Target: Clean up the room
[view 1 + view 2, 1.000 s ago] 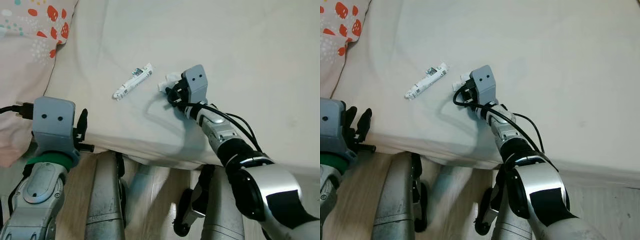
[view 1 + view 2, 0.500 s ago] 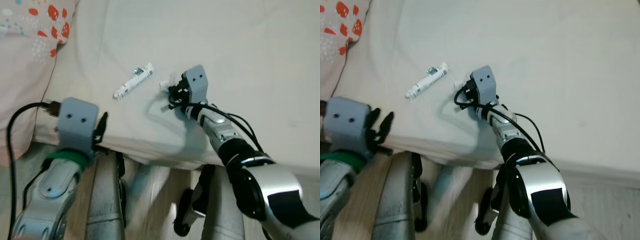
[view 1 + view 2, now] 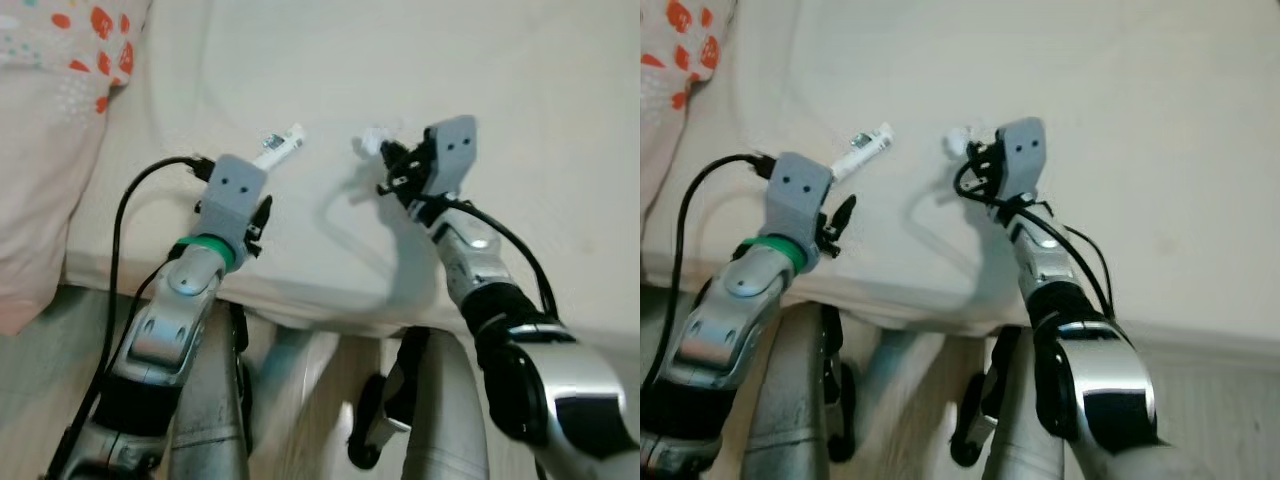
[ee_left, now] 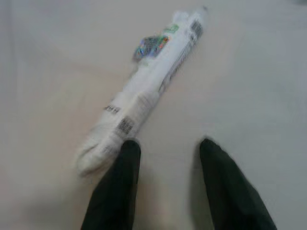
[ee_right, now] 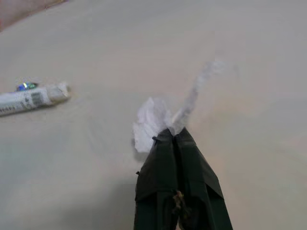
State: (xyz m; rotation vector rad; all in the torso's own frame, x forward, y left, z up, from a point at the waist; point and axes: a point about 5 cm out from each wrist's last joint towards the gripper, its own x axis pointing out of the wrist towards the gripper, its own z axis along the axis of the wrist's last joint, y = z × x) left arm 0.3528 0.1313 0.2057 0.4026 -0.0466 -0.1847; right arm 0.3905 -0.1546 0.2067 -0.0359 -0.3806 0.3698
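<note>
— What changed?
— The right pincer, clamped on the white scrap, has lifted it off the bed.
— And the left?
— The left pincer has reached over, fingers apart, tips beside the rolled wrapper.

Two silver arms with dark joint bands end in grey box-shaped wrist housings, each marked by two small dark holes. The left pincer sits below a green collar, with a black cable looping from its housing; the right pincer trails thinner black cables along the forearm. Fingers are long, matt black (tapering toward rounded tips). Grey metallic legs show below.
</note>
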